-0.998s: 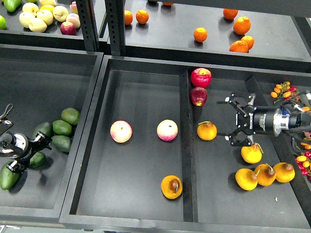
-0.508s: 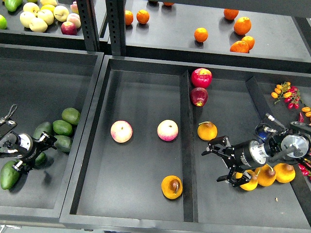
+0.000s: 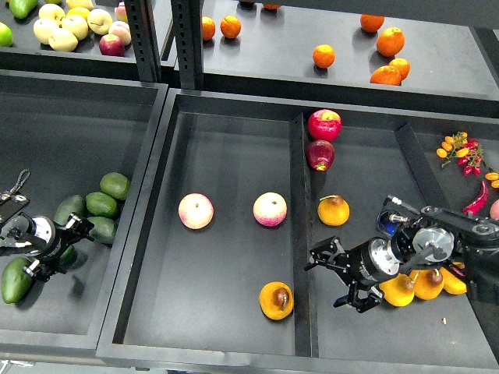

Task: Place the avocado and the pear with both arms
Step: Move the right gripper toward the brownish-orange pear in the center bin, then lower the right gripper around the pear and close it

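Two black arms reach into the shallow dark trays. The right tool (image 3: pixel 337 278) sits low in the right-hand compartment, its two fingers spread wide with nothing between them, pointing left toward the divider (image 3: pixel 301 234). Just across that divider, in the middle compartment, lies a pear (image 3: pixel 276 300) with its dark brown patch facing up — near the tool's tips but not touching them. Another pear (image 3: pixel 333 210) rests alone higher in the right compartment, and a cluster of pears (image 3: pixel 417 287) lies partly hidden behind the right wrist.

The left tool (image 3: pixel 76 234) is at the left edge, in the left tray, seen small and dark against the avocado pile; its fingers are parted wide. Several avocados (image 3: pixel 101 204) lie bunched just beside it, some apparently touching it, and one avocado (image 3: pixel 14 280) lies apart below the arm, near the frame edge.

Two pink-and-yellow apples (image 3: pixel 270 209) sit side by side in the middle compartment, well apart from both tools. Two red apples (image 3: pixel 323 125) touch each other at the top of the right compartment — oranges (image 3: pixel 323 56) are scattered on the shelf behind.
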`<move>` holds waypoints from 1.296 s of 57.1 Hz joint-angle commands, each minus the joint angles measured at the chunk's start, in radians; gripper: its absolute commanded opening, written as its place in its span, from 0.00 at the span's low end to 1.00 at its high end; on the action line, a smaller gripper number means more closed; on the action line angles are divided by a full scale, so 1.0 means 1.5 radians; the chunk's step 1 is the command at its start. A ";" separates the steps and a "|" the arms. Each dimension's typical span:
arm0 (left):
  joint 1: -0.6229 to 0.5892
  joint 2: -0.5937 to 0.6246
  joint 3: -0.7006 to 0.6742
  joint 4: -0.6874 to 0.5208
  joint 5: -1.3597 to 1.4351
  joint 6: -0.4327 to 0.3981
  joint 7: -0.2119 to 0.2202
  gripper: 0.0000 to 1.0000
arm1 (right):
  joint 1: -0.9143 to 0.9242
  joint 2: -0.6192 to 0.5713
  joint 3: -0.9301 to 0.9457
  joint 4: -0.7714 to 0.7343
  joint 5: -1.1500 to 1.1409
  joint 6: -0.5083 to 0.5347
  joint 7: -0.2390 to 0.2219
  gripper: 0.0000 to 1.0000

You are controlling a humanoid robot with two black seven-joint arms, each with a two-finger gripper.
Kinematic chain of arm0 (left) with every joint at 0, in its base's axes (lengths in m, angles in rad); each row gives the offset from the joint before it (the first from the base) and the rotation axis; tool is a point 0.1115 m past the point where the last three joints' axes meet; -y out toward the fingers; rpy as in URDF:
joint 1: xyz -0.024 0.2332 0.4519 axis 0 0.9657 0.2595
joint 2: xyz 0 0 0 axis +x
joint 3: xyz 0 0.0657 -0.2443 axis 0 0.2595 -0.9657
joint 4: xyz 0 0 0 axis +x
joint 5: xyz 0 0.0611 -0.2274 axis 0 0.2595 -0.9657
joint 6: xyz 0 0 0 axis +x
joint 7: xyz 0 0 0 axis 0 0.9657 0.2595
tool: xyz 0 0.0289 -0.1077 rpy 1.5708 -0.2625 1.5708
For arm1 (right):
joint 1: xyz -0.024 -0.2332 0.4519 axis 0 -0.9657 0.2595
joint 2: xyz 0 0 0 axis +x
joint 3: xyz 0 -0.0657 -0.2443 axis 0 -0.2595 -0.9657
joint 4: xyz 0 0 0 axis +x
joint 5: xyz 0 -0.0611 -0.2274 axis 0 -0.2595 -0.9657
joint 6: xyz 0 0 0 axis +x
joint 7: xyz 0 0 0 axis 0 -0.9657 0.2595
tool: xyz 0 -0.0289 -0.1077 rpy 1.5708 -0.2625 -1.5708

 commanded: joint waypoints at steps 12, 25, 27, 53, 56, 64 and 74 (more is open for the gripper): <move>0.002 0.000 0.000 0.001 0.000 0.000 0.000 0.91 | -0.011 0.038 0.011 -0.020 -0.004 0.000 0.000 0.99; 0.002 0.000 0.001 0.001 0.001 0.000 0.000 0.91 | -0.014 0.050 0.014 -0.025 -0.002 0.000 0.000 0.99; 0.003 0.000 0.001 0.001 0.001 0.000 0.000 0.91 | -0.014 0.055 0.014 -0.030 -0.002 0.000 0.000 0.99; 0.005 0.001 0.001 0.001 0.000 0.000 0.000 0.91 | -0.020 0.087 0.014 -0.061 -0.002 0.000 0.000 0.99; 0.007 0.001 0.000 0.001 0.000 0.000 0.000 0.91 | -0.025 0.089 0.014 -0.066 -0.002 0.000 0.000 0.99; 0.008 0.001 0.000 0.001 0.001 0.000 0.000 0.91 | -0.029 0.102 0.015 -0.081 -0.003 0.000 0.000 0.99; 0.009 0.001 0.000 0.001 0.001 0.000 0.000 0.91 | -0.041 0.119 0.034 -0.103 -0.003 0.000 0.000 0.98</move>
